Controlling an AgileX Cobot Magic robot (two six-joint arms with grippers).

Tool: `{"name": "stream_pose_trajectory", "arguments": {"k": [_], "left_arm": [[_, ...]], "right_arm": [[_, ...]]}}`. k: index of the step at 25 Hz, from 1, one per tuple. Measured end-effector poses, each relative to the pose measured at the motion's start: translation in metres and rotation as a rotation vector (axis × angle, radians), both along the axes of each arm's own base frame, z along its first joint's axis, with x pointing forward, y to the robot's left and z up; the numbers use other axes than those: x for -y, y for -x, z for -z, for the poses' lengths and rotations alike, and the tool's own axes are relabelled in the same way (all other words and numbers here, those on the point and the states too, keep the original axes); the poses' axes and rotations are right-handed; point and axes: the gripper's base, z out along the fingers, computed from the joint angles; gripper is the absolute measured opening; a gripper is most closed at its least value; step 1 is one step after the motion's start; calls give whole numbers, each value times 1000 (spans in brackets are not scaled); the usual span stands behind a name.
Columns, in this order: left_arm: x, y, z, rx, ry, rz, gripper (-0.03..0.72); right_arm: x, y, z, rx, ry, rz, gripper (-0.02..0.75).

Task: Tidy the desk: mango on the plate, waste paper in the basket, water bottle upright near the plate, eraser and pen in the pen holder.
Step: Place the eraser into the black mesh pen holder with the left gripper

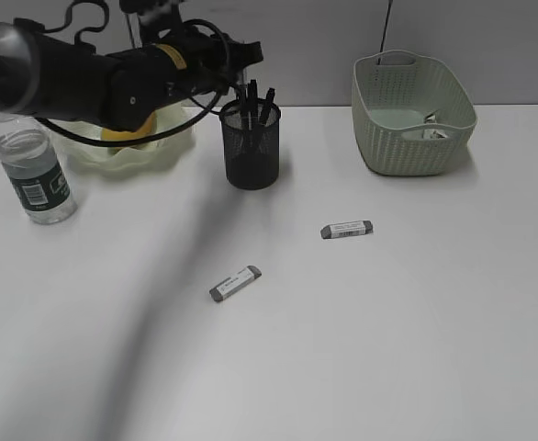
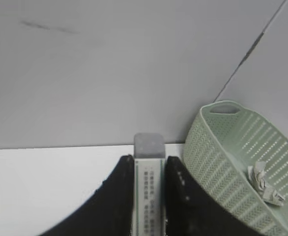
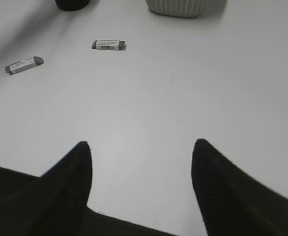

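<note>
My left gripper is shut on a white-and-grey eraser; in the exterior view it hovers just above and behind the black mesh pen holder, which holds dark pens. Two more erasers lie on the desk, one to the right and one nearer. The mango sits in the wavy plate, partly hidden by the arm. The water bottle stands upright left of the plate. The waste paper lies in the basket. My right gripper is open and empty.
The left wrist view shows the basket with the paper to the right of the jaws. The right wrist view shows both loose erasers far ahead, and the bases of the pen holder and basket.
</note>
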Motion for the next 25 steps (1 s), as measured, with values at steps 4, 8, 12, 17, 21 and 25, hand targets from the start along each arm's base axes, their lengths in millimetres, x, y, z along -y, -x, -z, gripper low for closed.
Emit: {"name": "stream_pose_trajectory", "arguments": {"k": [4, 8, 12, 17, 21, 25], "left_arm": [[7, -9, 13, 8, -68, 43, 151], [8, -9, 25, -43, -119, 53, 176], [7, -8, 29, -76, -145, 54, 308], [7, -8, 28, -67, -141, 56, 402], [6, -6, 16, -63, -143, 54, 413], [-1, 5, -20, -84, -195, 53, 426]], "right_arm": [[0, 0, 0, 0, 0, 0, 506], [0, 0, 0, 1, 0, 0, 505], [0, 0, 0, 1, 0, 0, 505], [0, 0, 0, 1, 0, 0, 505], [0, 0, 0, 1, 0, 0, 505], [0, 0, 0, 1, 0, 0, 505]]}}
